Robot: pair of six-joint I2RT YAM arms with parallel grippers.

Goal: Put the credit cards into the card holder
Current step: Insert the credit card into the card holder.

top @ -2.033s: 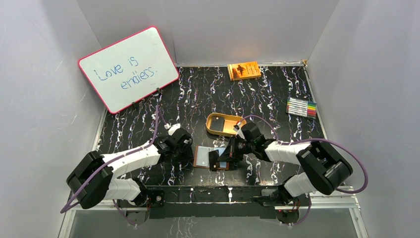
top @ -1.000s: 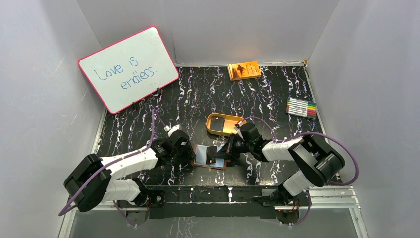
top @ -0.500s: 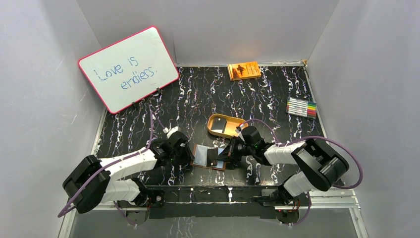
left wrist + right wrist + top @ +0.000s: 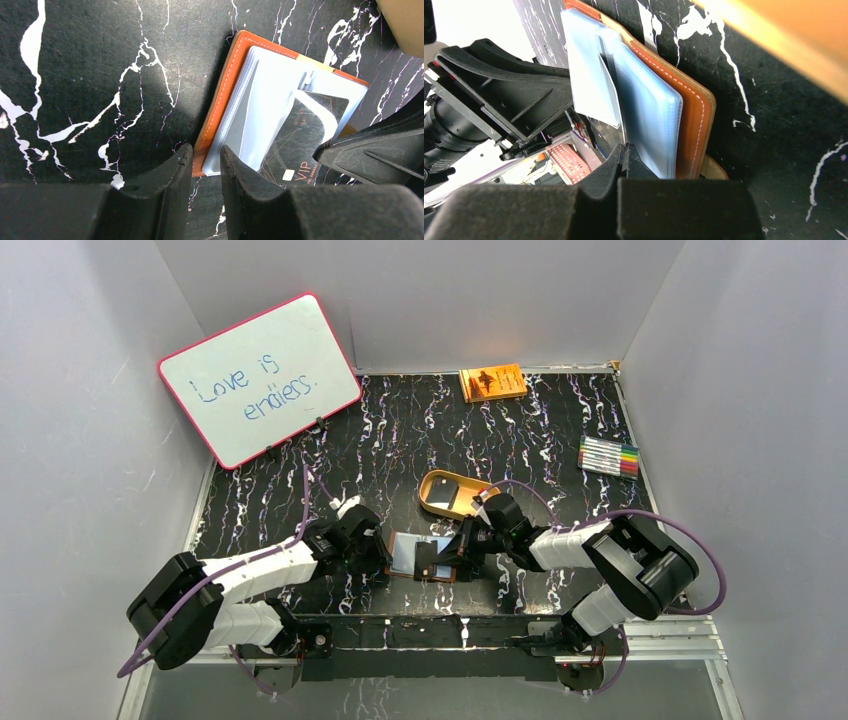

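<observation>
The brown card holder point(image 4: 403, 552) lies open on the table, its clear sleeves up; it also shows in the left wrist view point(image 4: 227, 90) and the right wrist view point(image 4: 694, 120). My right gripper point(image 4: 452, 552) point(image 4: 625, 150) is shut on a dark card point(image 4: 295, 140) marked VIP. The card's far end sits under a clear sleeve. My left gripper point(image 4: 378, 558) point(image 4: 206, 155) stands over the holder's near left corner, jaws a narrow gap apart, holding nothing. Another dark card point(image 4: 447, 497) lies in the tan tray.
The tan oval tray point(image 4: 432, 482) sits just behind the holder, close to my right wrist. An orange book point(image 4: 492, 381) lies at the back. A whiteboard point(image 4: 258, 378) leans at the back left. A marker set point(image 4: 608, 456) lies at the right.
My right gripper has pushed the dark card leftward further onto the open holder. The holder and the tray have shifted slightly. My left gripper has stayed at the holder's left edge.
</observation>
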